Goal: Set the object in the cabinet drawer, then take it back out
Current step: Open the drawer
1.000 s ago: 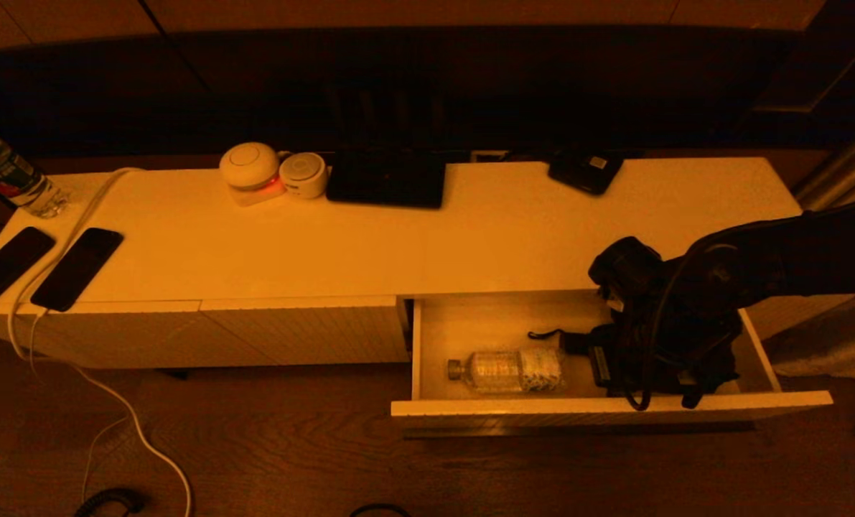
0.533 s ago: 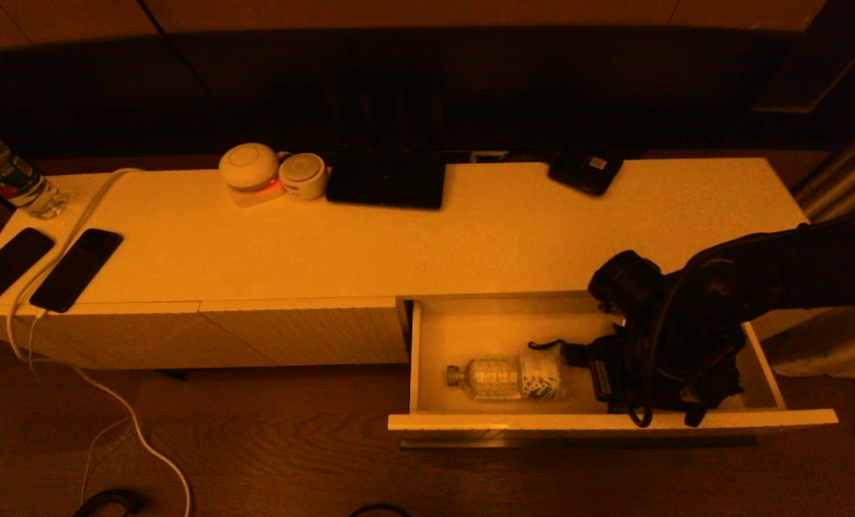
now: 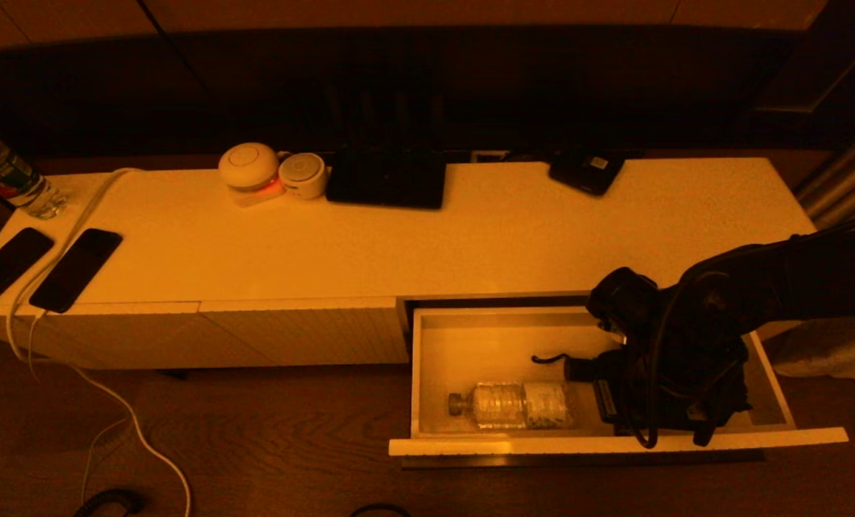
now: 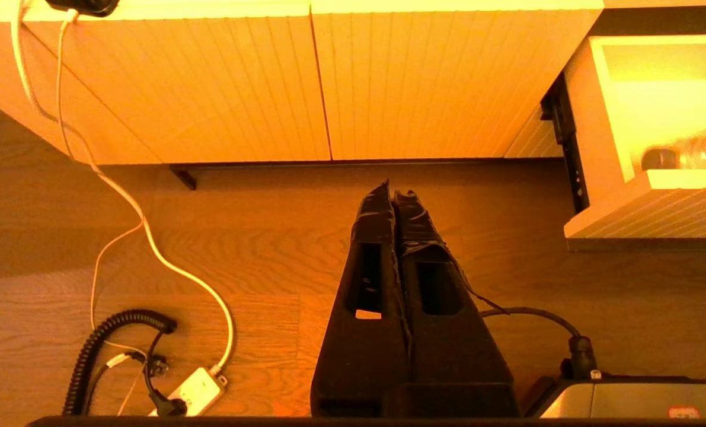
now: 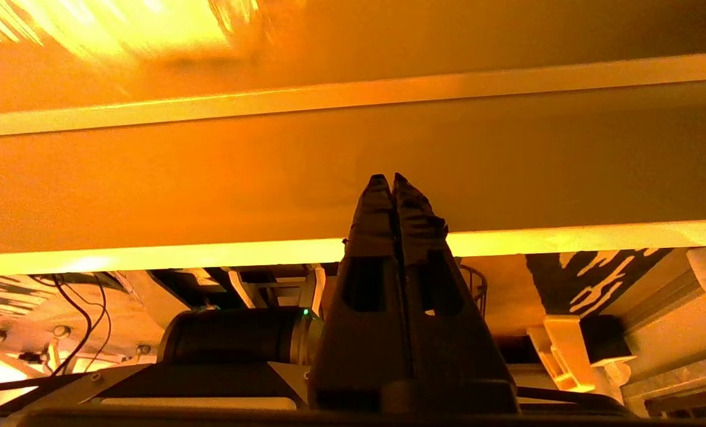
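Inside the cabinet drawer (image 3: 495,345) our right gripper (image 5: 393,181), jaws pressed together and empty, has dragged it further open; the water bottle (image 3: 513,405) lies beside it.

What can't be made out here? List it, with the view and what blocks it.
- Head view: right gripper tips, hidden behind its own wrist and cables.
- Head view: cabinet drawer floor at the right end, covered by that arm.
- Head view: bottle label print, too small.
- Left wrist view: most of the bottle, cut off by the picture edge.

No legible text or labels
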Available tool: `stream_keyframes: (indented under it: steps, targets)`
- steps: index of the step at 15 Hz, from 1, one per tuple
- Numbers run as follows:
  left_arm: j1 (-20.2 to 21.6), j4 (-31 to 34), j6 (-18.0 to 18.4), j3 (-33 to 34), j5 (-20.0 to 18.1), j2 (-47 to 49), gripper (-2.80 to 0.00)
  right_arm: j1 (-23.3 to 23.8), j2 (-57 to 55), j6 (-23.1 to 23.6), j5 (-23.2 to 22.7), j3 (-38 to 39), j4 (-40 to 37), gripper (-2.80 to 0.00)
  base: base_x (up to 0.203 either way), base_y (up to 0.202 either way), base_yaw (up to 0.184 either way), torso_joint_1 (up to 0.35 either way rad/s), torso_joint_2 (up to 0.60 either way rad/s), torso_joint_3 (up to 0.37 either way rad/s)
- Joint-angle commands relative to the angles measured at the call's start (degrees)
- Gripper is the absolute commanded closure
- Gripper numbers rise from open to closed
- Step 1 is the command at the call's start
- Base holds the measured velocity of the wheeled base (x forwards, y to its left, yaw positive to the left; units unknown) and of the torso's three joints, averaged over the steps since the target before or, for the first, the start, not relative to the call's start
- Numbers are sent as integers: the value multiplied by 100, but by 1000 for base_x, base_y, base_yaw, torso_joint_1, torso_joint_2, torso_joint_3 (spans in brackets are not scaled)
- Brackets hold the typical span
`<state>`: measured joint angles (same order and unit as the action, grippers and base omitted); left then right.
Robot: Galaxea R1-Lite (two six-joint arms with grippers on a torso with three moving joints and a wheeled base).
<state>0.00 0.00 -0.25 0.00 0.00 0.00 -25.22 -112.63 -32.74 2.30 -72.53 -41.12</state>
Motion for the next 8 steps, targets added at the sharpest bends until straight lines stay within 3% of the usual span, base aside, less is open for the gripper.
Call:
stream_keyframes:
  steps: [1, 8]
  targets:
    - [0, 0, -1, 0, 0, 0, 0, -9, 31, -13, -11, 11, -63, 0, 0, 0, 0, 0, 0, 0]
    - [0, 0, -1, 0, 0, 0, 0, 37, 1118, 129, 245, -345, 411, 0, 0, 0, 0, 0, 0, 0]
